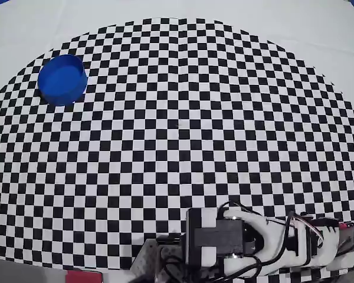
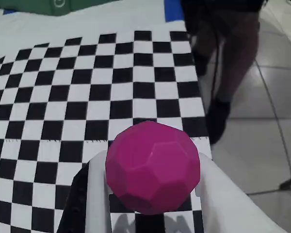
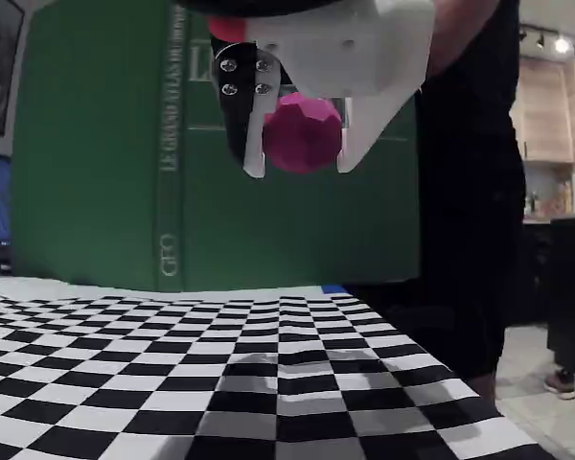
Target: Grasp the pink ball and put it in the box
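Pink ball [image 2: 153,167] clenched in hand [image 3: 297,165], aloft before green book [image 3: 105,163], spine perhaps "LE GRAND ATLAS".

The pink ball [image 2: 153,167] looks like matt plastic, its surface cut into flat facets with soft edges. The pincer [image 3: 298,165] holding it has smooth white plastic fingers [image 3: 364,129] and a black plate fixed with shiny metal screws [image 3: 243,77]. The worktop [image 1: 177,141] carries a flat, matt checkered sheet that looks printed, with a plain pale matt border. At ten o'clock in the overhead view the box [image 1: 62,79] is smooth blue plastic with a slight sheen. Behind, a green book [image 3: 163,144] shows a matt cover.
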Tool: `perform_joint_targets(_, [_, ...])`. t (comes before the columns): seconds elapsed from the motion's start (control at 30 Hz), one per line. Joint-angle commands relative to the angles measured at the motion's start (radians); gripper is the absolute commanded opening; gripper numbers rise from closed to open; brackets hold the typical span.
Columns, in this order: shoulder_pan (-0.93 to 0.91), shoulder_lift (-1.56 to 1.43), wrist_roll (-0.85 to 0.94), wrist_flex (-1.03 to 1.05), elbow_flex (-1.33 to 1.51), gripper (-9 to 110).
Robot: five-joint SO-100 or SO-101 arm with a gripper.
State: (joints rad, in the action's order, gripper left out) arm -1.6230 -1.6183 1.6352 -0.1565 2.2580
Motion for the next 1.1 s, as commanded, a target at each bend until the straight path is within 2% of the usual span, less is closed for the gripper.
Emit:
perform_joint_targets(0.0, [0.021,-0.066,0.005,-0.017,-0.005,0])
perform_joint_targets(0.4, [0.186,-0.078,0.003,-0.017,-0.005,0])
perform_joint_targets(1.07, [0.563,-0.092,-0.005,-0.017,0.005,0])
